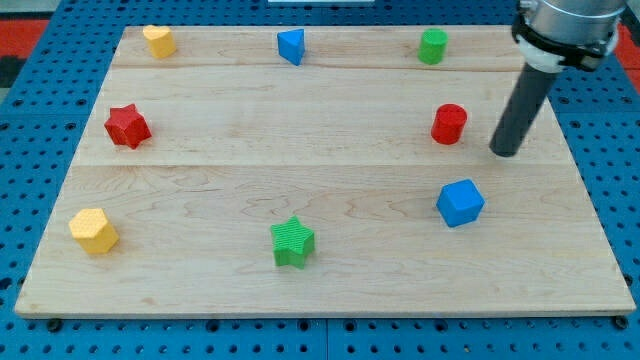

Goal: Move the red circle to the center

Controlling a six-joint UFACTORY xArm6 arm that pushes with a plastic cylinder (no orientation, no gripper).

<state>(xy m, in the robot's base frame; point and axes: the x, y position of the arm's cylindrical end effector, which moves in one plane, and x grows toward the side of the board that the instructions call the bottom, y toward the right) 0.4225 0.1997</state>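
The red circle, a short red cylinder, stands on the wooden board at the view's right, above mid-height. My tip rests on the board just right of it and slightly lower, a small gap apart, not touching. The dark rod rises from the tip to the arm's head at the view's top right corner.
Other blocks: a red star at the left, a yellow block top left, a blue block top middle, a green cylinder top right, a blue cube below the red circle, a green star and a yellow hexagon along the bottom.
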